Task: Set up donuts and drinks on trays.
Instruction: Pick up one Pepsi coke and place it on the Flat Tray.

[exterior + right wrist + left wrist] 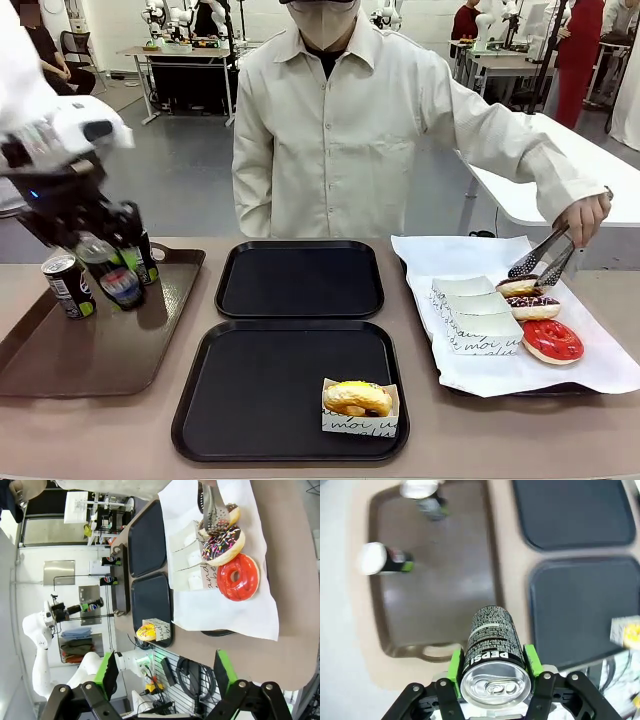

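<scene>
**Pepsi can in my left grip**

The brown tray (60, 370) lies at my left. Two black trays sit mid-table, the far tray (300, 280) behind the near tray (260, 400). The near one carries a yellow donut (357, 397) in a paper holder in its right front corner.

On the paper (600, 360) to the right lie a red donut (552, 340) and two chocolate ones, with a person's tongs (540, 262) at the farthest.

My left gripper (492, 660) clamps the Pepsi can (492, 640) over the brown tray. The can's long axis runs along my fingers, silver top toward my wrist, base downward.

My right gripper (167, 680) gapes, holding nothing.
</scene>
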